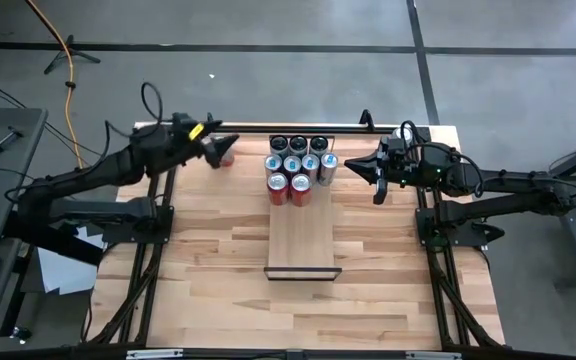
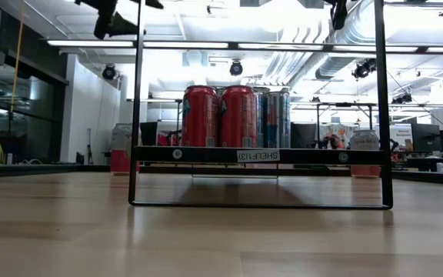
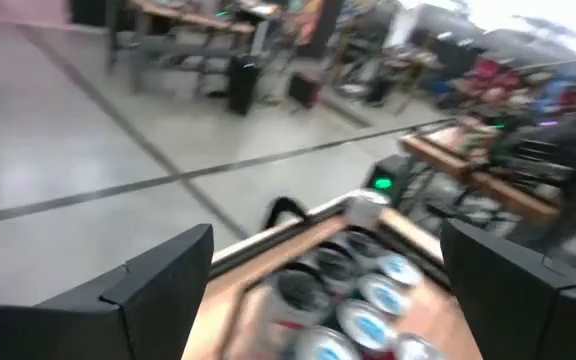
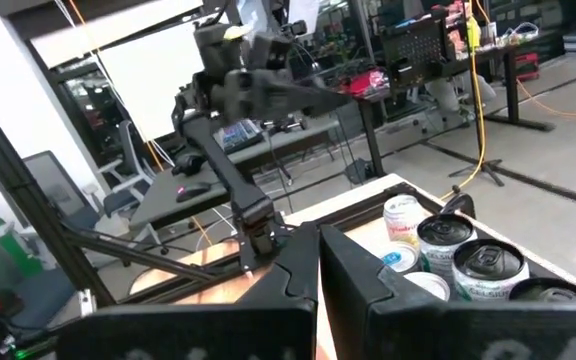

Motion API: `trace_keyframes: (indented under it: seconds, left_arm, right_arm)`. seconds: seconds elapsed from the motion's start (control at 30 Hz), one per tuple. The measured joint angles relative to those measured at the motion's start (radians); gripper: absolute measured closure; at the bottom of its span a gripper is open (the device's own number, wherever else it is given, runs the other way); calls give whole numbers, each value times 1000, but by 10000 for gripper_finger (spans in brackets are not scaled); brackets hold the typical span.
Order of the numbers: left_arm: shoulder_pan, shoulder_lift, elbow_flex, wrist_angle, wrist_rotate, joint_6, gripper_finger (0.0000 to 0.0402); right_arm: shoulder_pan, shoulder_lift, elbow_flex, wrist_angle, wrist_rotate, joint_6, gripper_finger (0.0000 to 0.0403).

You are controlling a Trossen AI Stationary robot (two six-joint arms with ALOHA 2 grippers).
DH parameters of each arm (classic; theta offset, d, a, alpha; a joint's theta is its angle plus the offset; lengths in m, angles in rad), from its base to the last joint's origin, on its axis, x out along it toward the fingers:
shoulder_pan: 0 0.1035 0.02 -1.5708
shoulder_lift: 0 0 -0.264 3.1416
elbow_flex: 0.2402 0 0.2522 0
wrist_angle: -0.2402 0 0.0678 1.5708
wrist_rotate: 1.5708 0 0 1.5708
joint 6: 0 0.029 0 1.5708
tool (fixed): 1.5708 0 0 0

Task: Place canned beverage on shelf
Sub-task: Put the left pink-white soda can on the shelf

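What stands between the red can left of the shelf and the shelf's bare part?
Nothing visible. The red can stands on the table by the open left pincer, beside the far end of the shelf. The cans on the shelf crowd only that end; its near half is bare.

The left wrist view is motion-blurred: the cans (image 3: 353, 300) show only as smeared tops, labels unreadable. In the high view, the left pincer (image 1: 224, 148) covers most of a red can (image 1: 227, 158) on the table (image 1: 218, 260).
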Motion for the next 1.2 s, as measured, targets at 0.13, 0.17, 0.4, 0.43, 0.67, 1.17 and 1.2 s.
trace_keyframes:
  seconds: [0.13, 0.17, 0.4, 0.43, 0.67, 1.17, 1.2]
  left_arm:
    - [150, 114, 132, -189, 36, 8, 53]
    - [196, 152, 166, -248, 48, 15, 53]
    - [461, 418, 321, -599, 99, 72, 53]
    - [478, 442, 322, -615, 121, 54, 53]
    - [521, 567, 322, -648, 215, -9, 53]
    - [494, 726, 322, -739, 230, -53, 53]
    - [493, 736, 322, -739, 230, -53, 53]
  right_arm:
    - [0, 0, 0, 0, 0, 13, 402]
    - [0, 0, 0, 0, 0, 13, 402]
    - [0, 0, 0, 0, 0, 12, 402]
    - [0, 0, 0, 0, 0, 12, 402]
    - [0, 0, 0, 0, 0, 8, 402]
    - [0, 0, 0, -72, 0, 12, 402]
    - [0, 0, 0, -72, 0, 12, 402]
